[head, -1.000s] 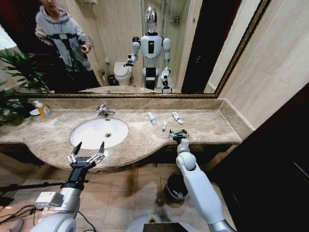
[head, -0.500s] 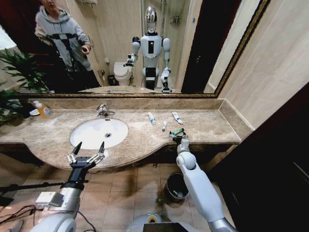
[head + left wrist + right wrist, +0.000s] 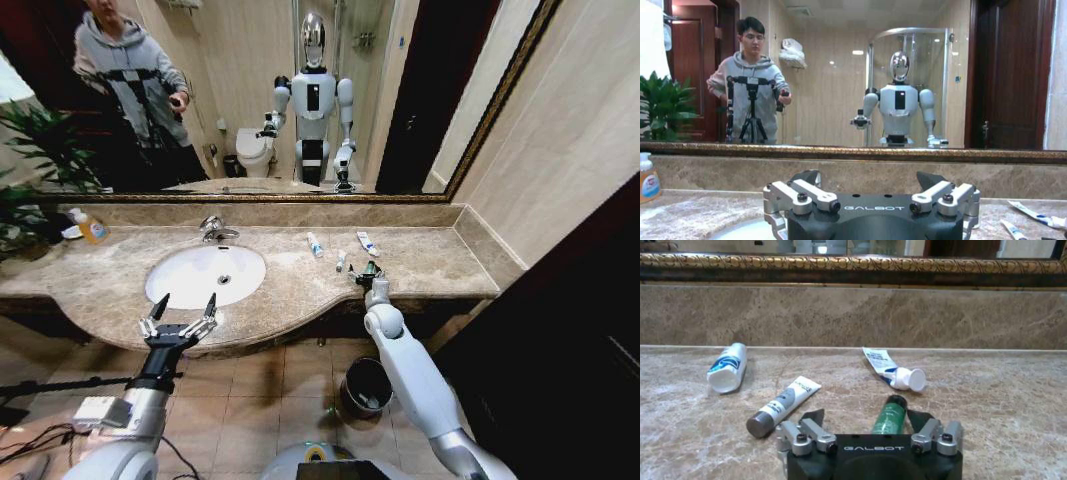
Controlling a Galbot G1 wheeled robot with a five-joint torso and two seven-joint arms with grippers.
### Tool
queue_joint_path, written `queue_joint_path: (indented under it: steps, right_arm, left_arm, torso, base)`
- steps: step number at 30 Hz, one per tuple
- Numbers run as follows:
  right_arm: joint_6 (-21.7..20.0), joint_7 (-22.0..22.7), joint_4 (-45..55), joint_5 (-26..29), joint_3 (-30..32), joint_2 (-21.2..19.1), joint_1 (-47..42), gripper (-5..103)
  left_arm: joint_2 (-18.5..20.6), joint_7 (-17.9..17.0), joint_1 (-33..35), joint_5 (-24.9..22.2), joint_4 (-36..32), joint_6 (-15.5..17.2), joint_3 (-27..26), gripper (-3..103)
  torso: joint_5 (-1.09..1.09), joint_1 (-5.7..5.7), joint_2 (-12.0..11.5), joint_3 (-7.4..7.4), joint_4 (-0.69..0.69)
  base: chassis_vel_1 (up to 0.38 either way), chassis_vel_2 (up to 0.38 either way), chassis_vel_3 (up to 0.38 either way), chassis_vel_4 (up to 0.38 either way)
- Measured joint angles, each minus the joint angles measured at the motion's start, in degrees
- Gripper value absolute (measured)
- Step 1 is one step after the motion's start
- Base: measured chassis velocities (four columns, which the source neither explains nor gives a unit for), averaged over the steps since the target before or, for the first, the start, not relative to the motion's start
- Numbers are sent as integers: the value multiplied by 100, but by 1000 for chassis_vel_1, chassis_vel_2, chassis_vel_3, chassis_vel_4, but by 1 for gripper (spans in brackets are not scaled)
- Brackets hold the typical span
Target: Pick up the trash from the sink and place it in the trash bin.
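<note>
The trash lies on the marble counter right of the white sink (image 3: 190, 272); the basin holds nothing. A green tube (image 3: 889, 419) lies between the spread fingers of my right gripper (image 3: 865, 416), which is open and low over the counter (image 3: 367, 272). Beyond it are three white tubes, two with blue marks (image 3: 727, 374) (image 3: 894, 371) (image 3: 781, 406) and one with grey, also in the head view (image 3: 314, 244) (image 3: 368, 243) (image 3: 340, 261). My left gripper (image 3: 182, 312) (image 3: 869, 178) hangs open at the counter's front edge before the sink. The dark trash bin (image 3: 348, 386) stands on the floor under the counter.
A chrome faucet (image 3: 212, 230) sits behind the basin. A pump bottle of orange liquid (image 3: 92, 228) (image 3: 647, 180) and a plant (image 3: 30, 190) are at the far left. A mirror backs the counter; a wall closes the right end.
My right gripper has slid forward across the counter, so the green tube that lay just ahead of it now lies between its fingers. The left arm has not moved.
</note>
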Motion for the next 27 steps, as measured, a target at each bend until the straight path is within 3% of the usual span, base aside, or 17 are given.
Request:
queue_joint_path:
  steps: [4,7,11,15,16,19,27]
  right_arm:
    - [11,-32,-5,7,29,-12,-23,72]
    - [30,-49,-3,8,63,-24,-65,56]
    - [43,-55,16,8,84,-36,-104,51]
    - [66,-84,53,8,124,-66,-169,29]
    - [66,-84,53,8,124,-66,-169,29]
    - [84,-94,104,7,151,-85,-222,15]
    - [85,-141,294,33,209,-185,-367,12]
  left_arm:
    - [0,0,0,0,0,0,0,100]
    - [0,0,0,0,0,0,0,100]
    - [0,0,0,0,0,0,0,100]
    - [0,0,0,0,0,0,0,100]
    - [0,0,0,0,0,0,0,100]
    - [0,0,0,0,0,0,0,100]
    - [0,0,0,0,0,0,0,100]
  torso:
    - [0,0,0,0,0]
    - [0,0,0,0,0]
    - [0,0,0,0,0]
    - [0,0,0,0,0]
    - [0,0,0,0,0]
    - [0,0,0,-1,0]
    - [1,0,1,0,1]
  base:
    - [0,0,0,0]
    - [0,0,0,0]
    - [0,0,0,0]
    - [0,0,0,0]
    - [0,0,0,0]
    - [0,0,0,0]
    - [0,0,0,0]
